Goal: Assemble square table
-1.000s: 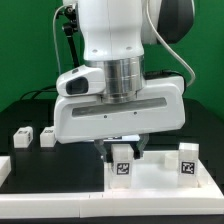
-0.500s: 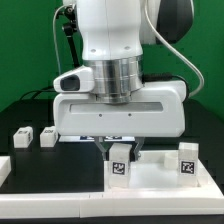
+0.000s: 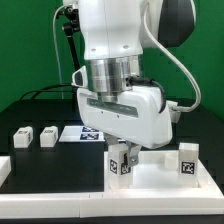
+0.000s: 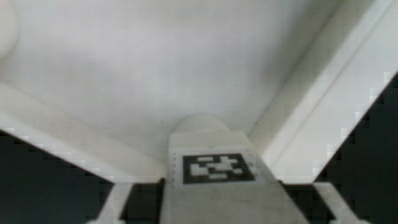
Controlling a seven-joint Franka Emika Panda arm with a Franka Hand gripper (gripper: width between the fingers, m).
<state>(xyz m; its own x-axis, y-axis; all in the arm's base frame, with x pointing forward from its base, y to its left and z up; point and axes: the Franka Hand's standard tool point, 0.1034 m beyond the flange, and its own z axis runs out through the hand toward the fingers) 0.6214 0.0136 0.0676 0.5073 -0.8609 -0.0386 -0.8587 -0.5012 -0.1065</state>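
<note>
We see gripper (image 3: 121, 152) low over square tabletop (image 3: 160, 178). Fingers narrow, clamped on upright tagged leg (image 3: 121, 164) at tabletop corner toward exterior view's left. Second leg (image 3: 187, 162) upright on tabletop toward exterior view's right. Two more legs (image 3: 22, 137) loose on black table (image 3: 60, 165), close together.

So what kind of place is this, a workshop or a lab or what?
Most likely a robotics lab test bench: a big white robot arm works over a black tabletop, a plain green backdrop hangs behind, and the small white plastic peg legs carry black-white marker tags.
</note>
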